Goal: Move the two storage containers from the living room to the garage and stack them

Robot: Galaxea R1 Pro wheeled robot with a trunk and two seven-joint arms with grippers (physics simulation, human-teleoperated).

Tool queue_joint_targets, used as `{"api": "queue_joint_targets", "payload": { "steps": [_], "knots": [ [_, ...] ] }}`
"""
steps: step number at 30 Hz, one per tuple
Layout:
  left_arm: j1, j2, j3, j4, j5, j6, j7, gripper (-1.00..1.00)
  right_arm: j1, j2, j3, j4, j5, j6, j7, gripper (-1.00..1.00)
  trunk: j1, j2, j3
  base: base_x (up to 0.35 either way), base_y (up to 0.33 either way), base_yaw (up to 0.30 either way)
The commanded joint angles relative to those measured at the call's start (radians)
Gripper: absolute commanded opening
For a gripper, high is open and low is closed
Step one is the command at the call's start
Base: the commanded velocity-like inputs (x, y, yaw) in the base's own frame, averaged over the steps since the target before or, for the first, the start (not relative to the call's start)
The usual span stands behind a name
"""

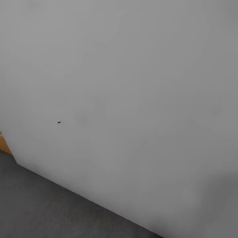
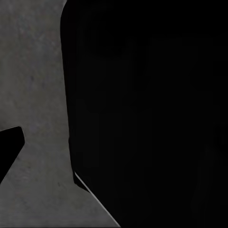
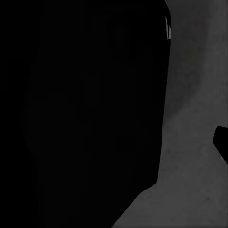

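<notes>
We're in the garage, by the look of it. The head view faces a plain pale wall [image 1: 125, 82] at close range, with a strip of dark concrete floor [image 1: 43, 205] running along its foot. At the far left edge of that view a small orange sliver [image 1: 4, 145] peeks out where the wall ends. It could be a container or a bit of another room; it's too small to call.

Both wrist views look down at speckled grey concrete, floor [image 2: 33, 85] under the left arm and floor [image 3: 194, 156] under the right. A big black mass [image 2: 147, 109] sits right against the left camera, and the same kind of black mass [image 3: 80, 109] blocks the right. It reads as the robot's own body with the arms tucked in, though that's a judgement. One black fingertip of each gripper shows at the outer edge of its view, standing open, but whether the grippers are carrying something, I cannot tell.

No container is clearly in sight. The step in hand looks like travel or turning on the spot, not placing or stacking. The next move calls for swinging the base away from this wall, which stands square in the way, until a container or open floor comes into view ahead of the arms.
</notes>
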Motion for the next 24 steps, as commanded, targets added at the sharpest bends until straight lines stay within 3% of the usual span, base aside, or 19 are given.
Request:
{"api": "queue_joint_targets", "payload": {
  "steps": [1,24],
  "knots": [
    [0.0,0.0,0.0,0.0,0.0,0.0,0.0,1.0,0.0,0.0,0.0,0.0,0.0,0.0,0.0,1.0,0.0,0.0,0.0,0.0,0.0,0.0],
    [-0.003,0.0,0.003,-0.002,0.006,0.006,-0.005,1.0,-0.009,0.002,0.002,-0.002,0.004,0.01,-0.008,1.0,0.0,0.0,0.0,0.0,0.0,0.012]
  ]
}}
